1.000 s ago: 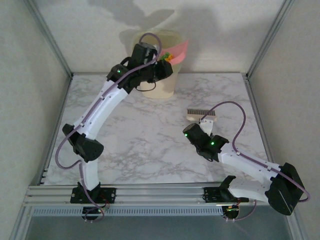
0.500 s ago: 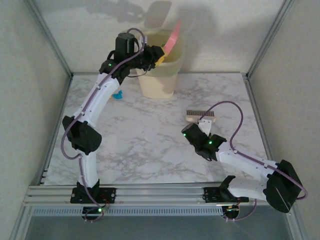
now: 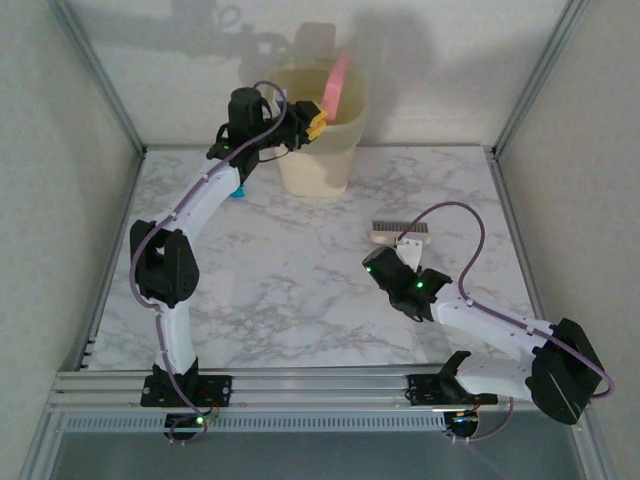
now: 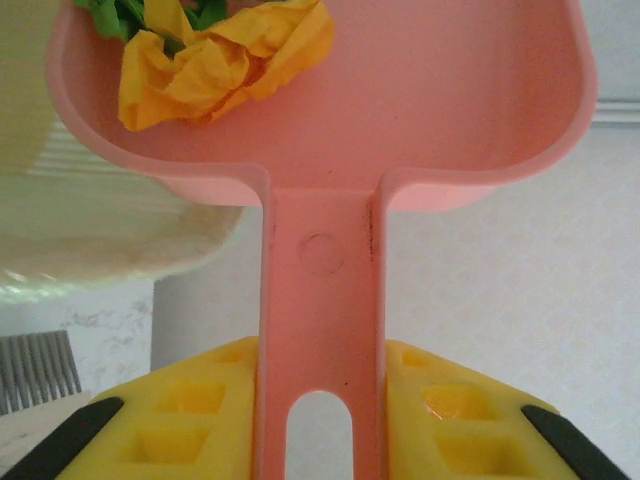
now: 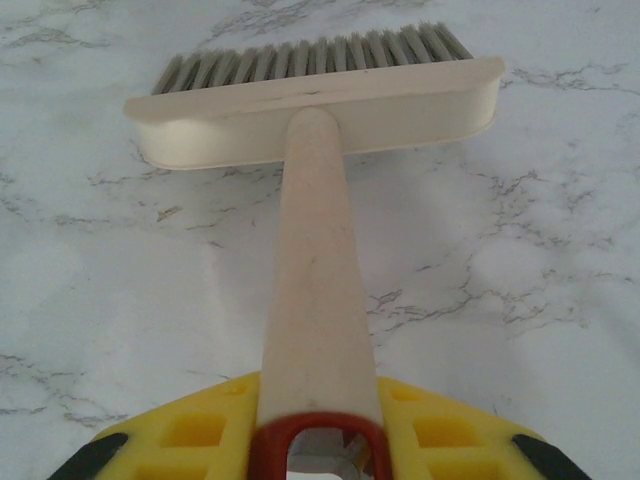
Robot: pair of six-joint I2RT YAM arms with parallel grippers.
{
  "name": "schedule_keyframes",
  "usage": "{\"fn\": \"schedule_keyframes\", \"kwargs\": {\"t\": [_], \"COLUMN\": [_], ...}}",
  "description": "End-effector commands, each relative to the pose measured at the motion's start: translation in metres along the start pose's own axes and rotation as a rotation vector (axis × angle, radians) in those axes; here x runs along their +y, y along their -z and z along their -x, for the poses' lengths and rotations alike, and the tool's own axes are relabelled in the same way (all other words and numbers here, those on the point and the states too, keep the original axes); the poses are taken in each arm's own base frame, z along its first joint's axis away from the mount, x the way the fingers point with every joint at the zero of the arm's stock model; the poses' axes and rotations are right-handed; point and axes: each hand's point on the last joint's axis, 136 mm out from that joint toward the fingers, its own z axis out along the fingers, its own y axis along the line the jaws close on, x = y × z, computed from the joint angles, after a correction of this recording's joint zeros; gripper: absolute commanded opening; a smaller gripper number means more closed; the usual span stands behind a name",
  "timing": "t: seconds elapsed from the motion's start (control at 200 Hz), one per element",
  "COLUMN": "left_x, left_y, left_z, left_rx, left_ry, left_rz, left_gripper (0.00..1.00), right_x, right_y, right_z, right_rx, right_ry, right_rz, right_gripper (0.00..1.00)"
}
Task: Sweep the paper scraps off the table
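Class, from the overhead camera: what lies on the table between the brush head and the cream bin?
Nothing. In the top view, the strip of table between the brush head and the bin is bare marble.

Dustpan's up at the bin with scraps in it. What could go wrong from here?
1. The orange scrap sits in the dustpan held by the left gripper; the bin lies off to one side in the left wrist view, so it may spill past the rim.
2. A blue scrap lies on the table left of the bin, far from the brush in the right gripper; it could be missed.
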Motion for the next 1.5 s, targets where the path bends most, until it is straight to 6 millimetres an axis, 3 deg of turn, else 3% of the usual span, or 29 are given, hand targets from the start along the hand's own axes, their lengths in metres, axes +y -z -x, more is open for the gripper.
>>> {"fn": "schedule_keyframes", "kwargs": {"t": [0.0,0.35,0.676,0.886,1.046,1.237,1.307,1.492], "left_x": [-0.068,-0.066,-0.07,-0.083,-0.086,-0.073,-0.076,-0.059], "left_y": [0.028,0.056,0.065,0.073,0.065,0.059,0.06,0.064], "left_z": [-0.015,0.004,0.0,-0.01,-0.017,-0.024,-0.033,-0.061], "left_rx": [0.017,-0.038,-0.042,-0.039,-0.068,-0.123,-0.128,-0.188], "left_ry": [-0.069,0.023,0.042,0.036,-0.072,-0.273,-0.339,-0.567], "left_rz": [-0.212,-0.382,-0.465,-0.507,-0.396,-0.176,-0.121,0.086], "left_gripper": [0.0,0.0,0.0,0.0,0.0,0.0,0.0,0.0], "right_x": [0.006,0.008,0.01,0.01,0.011,0.009,0.008,0.006], "right_y": [0.002,-0.001,-0.002,-0.003,-0.002,0.0,0.001,0.004], "right_z": [0.013,0.012,0.012,0.012,0.012,0.013,0.014,0.015], "right_rx": [-0.03,-0.021,-0.014,-0.012,-0.014,-0.023,-0.029,-0.043], "right_ry": [-0.012,-0.001,0.008,0.012,0.009,0.0,-0.006,-0.017], "right_rz": [0.005,-0.002,-0.001,-0.002,0.001,0.007,0.012,0.021], "right_gripper": [0.0,0.0,0.0,0.0,0.0,0.0,0.0,0.0]}}
